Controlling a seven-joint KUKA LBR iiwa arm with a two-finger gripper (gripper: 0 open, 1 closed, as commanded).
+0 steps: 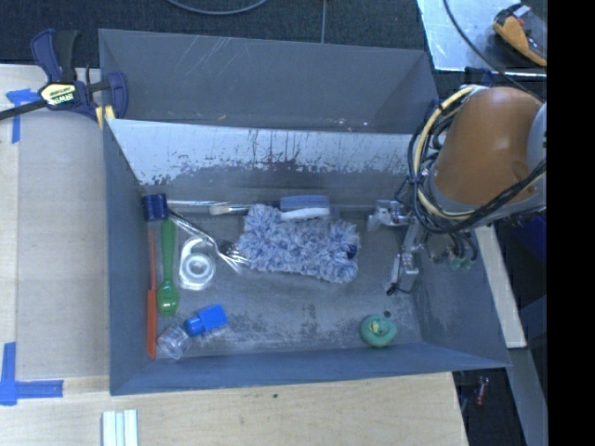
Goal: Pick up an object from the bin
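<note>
The gripper (402, 277) was seen low at the right side of the bin (279, 161), over bare floor; whether it was spread or pressed together could not be told. Nothing was seen held in it. Nearest to it, just toward the front wall, a small round green thing (377, 331) with a pale centre was found. A fluffy blue cloth (297, 246) was spread to its left, with a scrub brush behind it. Farther left, a bagged tape roll (197, 268), a green spoon (167, 268), an orange stick (152, 309) and a blue-capped bottle (197, 325) were gathered.
</note>
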